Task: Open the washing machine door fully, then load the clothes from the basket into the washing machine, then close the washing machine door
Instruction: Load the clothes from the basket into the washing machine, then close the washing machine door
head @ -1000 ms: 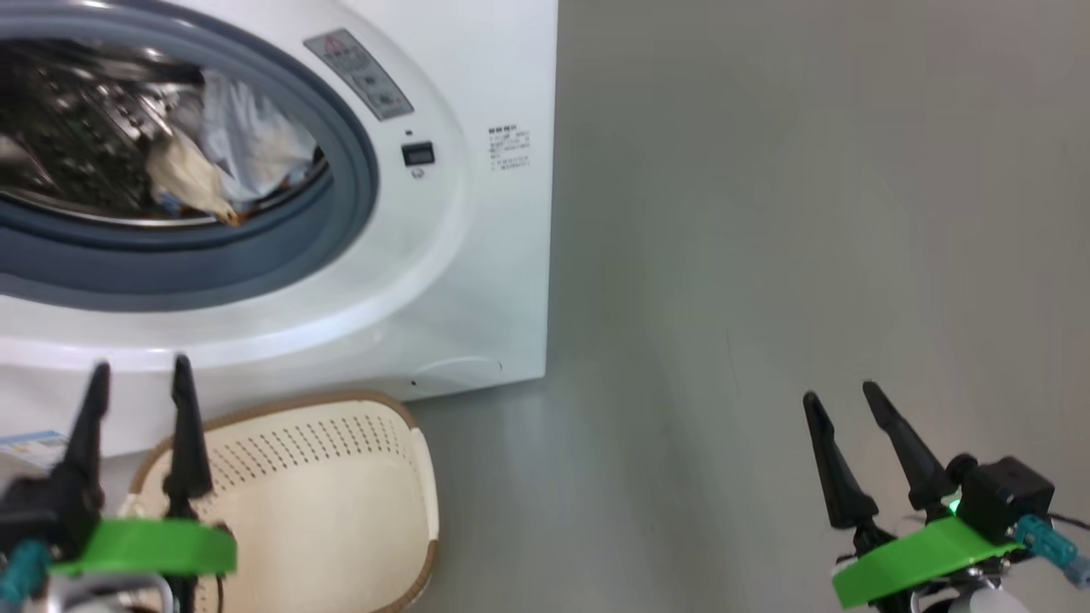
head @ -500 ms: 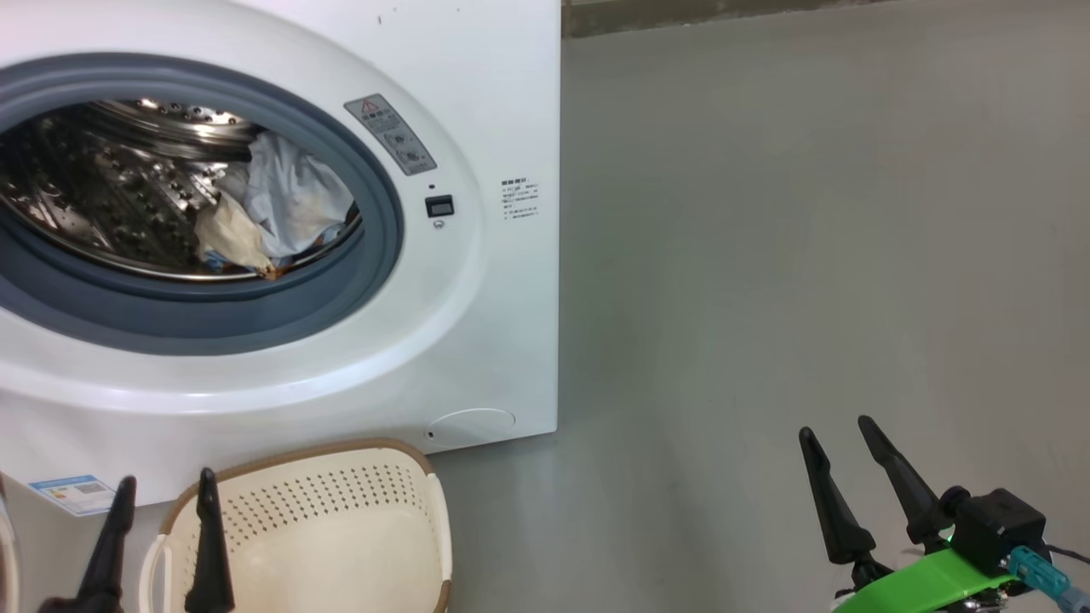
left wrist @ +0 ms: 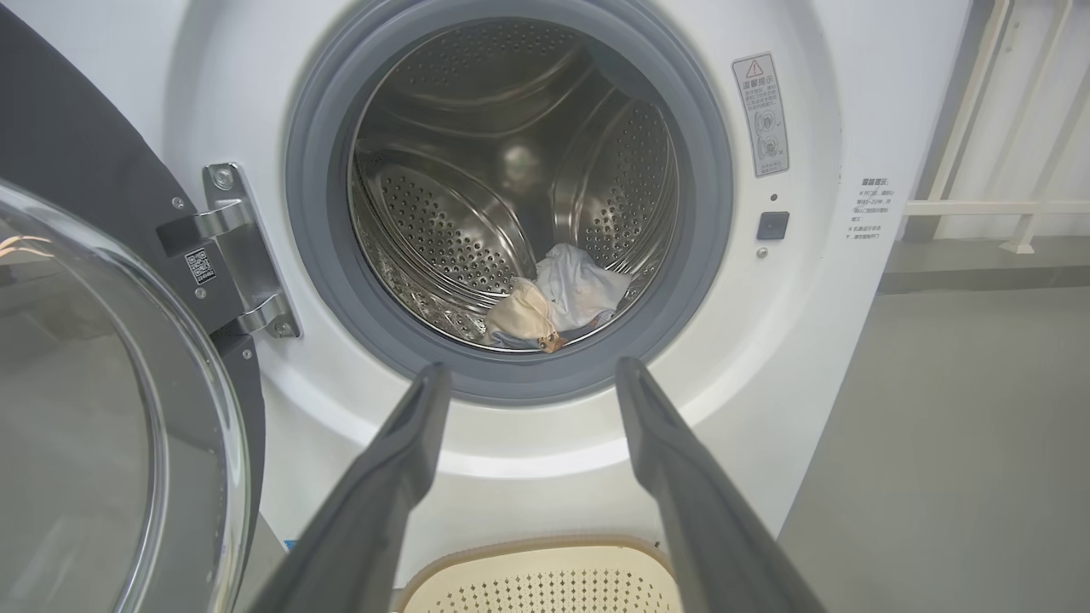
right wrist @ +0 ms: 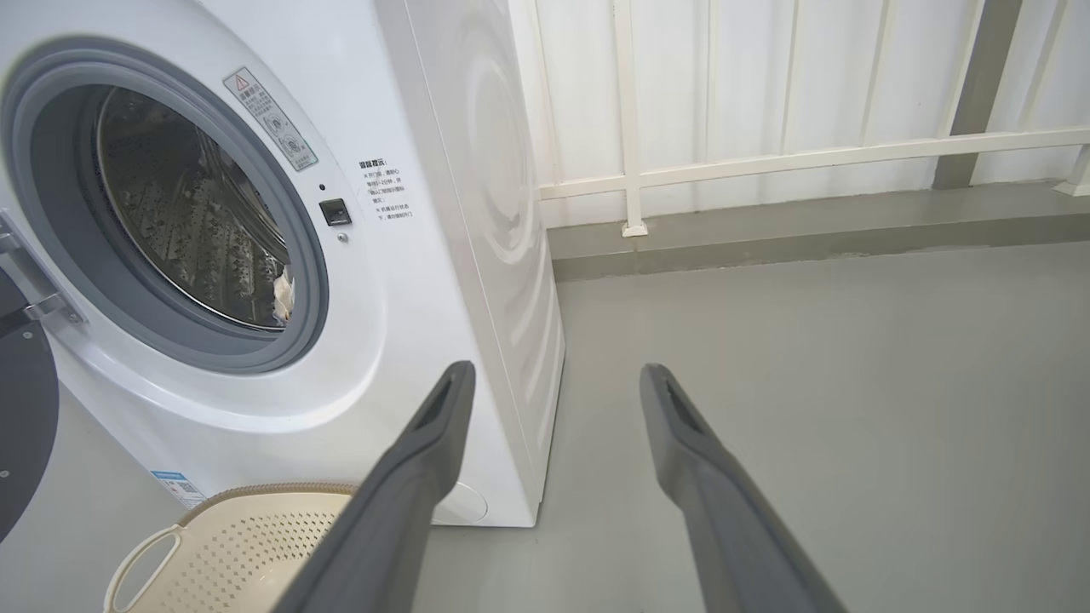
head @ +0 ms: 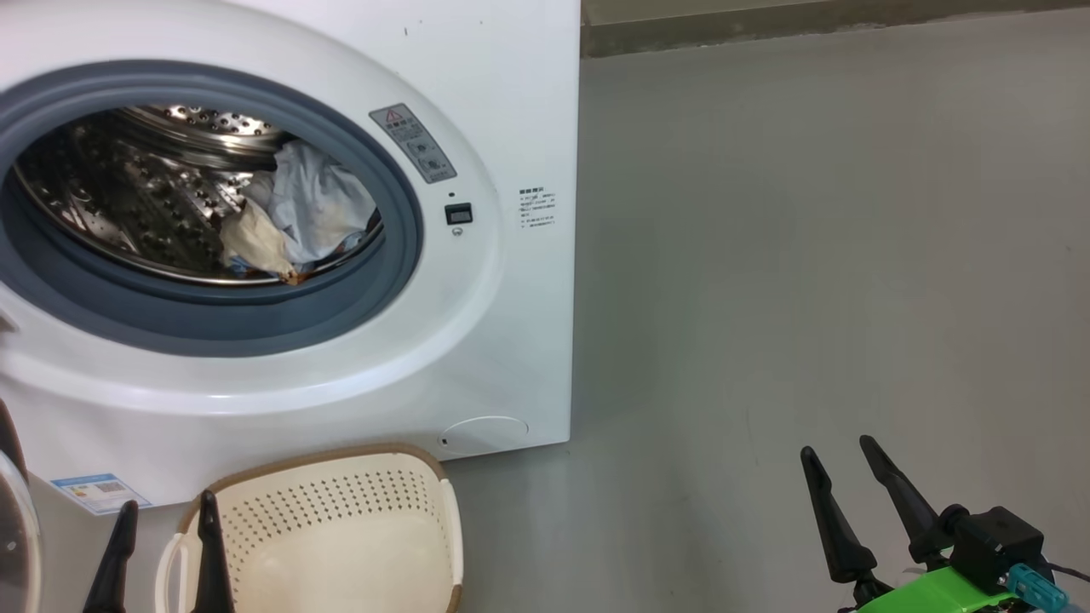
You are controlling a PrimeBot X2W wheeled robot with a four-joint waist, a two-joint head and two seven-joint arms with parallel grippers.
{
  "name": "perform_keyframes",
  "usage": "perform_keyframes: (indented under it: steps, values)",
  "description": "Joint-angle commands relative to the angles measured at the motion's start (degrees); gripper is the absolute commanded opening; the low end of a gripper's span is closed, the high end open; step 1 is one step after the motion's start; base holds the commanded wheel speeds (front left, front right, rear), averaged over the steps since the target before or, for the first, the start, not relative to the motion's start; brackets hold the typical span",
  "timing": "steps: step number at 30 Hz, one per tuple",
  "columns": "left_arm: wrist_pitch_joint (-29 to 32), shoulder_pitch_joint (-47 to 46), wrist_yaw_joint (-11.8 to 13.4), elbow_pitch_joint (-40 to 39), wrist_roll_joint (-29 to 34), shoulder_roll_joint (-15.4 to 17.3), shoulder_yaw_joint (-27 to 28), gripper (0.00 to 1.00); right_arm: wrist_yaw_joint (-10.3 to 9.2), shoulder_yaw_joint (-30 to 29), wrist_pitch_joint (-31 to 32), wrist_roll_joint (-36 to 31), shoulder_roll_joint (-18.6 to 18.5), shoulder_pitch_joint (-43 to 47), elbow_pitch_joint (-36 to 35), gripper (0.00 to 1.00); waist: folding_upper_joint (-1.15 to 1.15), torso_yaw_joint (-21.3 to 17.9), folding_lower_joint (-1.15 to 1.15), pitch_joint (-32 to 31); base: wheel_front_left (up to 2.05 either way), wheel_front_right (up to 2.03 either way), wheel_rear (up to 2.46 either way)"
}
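Head camera has tipped up since a second ago: the washing machine [head: 511, 340] sits lower in frame and more of its drum [left wrist: 443, 221] shows. Nothing on the floor [head: 809, 255] shifted. The left claw [left wrist: 530, 368] now sits lower in view.

The washing machine door [left wrist: 77, 409] is swung wide open on the hinge [left wrist: 243, 255] at the machine's left side, glass bulge facing out. The clothes [head: 311, 213], a pale blue-white piece and a cream one bunched together, lie inside the machine at the drum's lower right, just behind the grey-blue seal [head: 255, 315]. The basket [head: 324, 455] is on the floor right in front of the machine, below its opening.

Left claw: fingers apart, holding nothing, in front of the machine above the basket. The right claw [head: 837, 446] also has its fingers apart and holds nothing, over bare floor well to the machine's right.
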Motion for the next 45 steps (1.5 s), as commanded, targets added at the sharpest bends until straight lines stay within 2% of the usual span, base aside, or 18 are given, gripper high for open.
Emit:
perform_keyframes:
  steps: [1,11,36,45]
  values:
    - [-0.4,-0.7,0.5,-1.2,-0.5,0.3,1.5,1.0,0.09,1.0,-0.7,-0.4,-0.5,-1.0,-1.7,1.0,0.0,0.0,0.0,0.1,0.0,0.0,0.0]
    - [-0.4,-1.2,1.1,-0.9,-2.7,0.3,1.1,1.0,0.09,1.0,-0.7,-0.3,-0.1,-1.4,-1.4,1.0,0.0,0.3,0.0,0.7,0.0,0.0,0.0]
    - [-0.4,-2.4,1.2,0.6,-3.0,0.3,1.7,1.0,0.09,1.0,-0.7,-0.1,0.4,-1.7,-0.9,1.0,0.0,0.8,0.0,0.9,0.0,0.0,0.0]
    - [-0.4,-2.8,2.1,1.9,-2.6,0.3,1.8,1.0,0.09,1.0,-0.7,0.1,0.4,-1.9,-0.6,1.0,0.0,0.9,0.0,1.0,-0.5,0.5,0.0]
